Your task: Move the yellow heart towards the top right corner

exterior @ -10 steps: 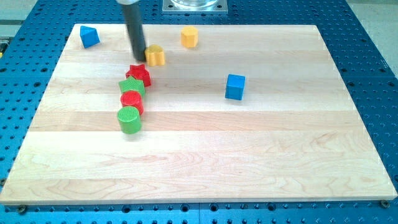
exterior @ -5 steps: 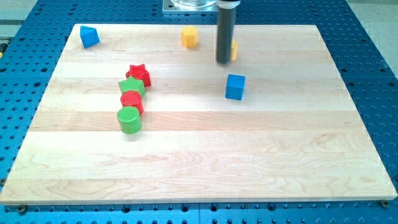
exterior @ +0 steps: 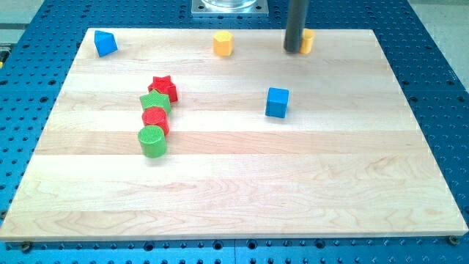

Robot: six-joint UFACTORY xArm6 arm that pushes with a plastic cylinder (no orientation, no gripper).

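Observation:
The yellow heart (exterior: 308, 40) lies near the board's top edge, right of centre, partly hidden behind the dark rod. My tip (exterior: 294, 50) rests on the board against the heart's left side. The board's top right corner lies further to the view's right of the heart.
A yellow hexagon block (exterior: 223, 43) sits at the top, left of my tip. A blue cube (exterior: 277, 102) is below my tip. A blue wedge-like block (exterior: 105, 42) is at top left. A red star (exterior: 164, 87), green star (exterior: 154, 102), red block (exterior: 154, 118) and green cylinder (exterior: 152, 141) form a column at left.
My tip has swept from the left, beside the red star, to the right and up, pushing the yellow heart along to the board's top edge. The other blocks have not moved.

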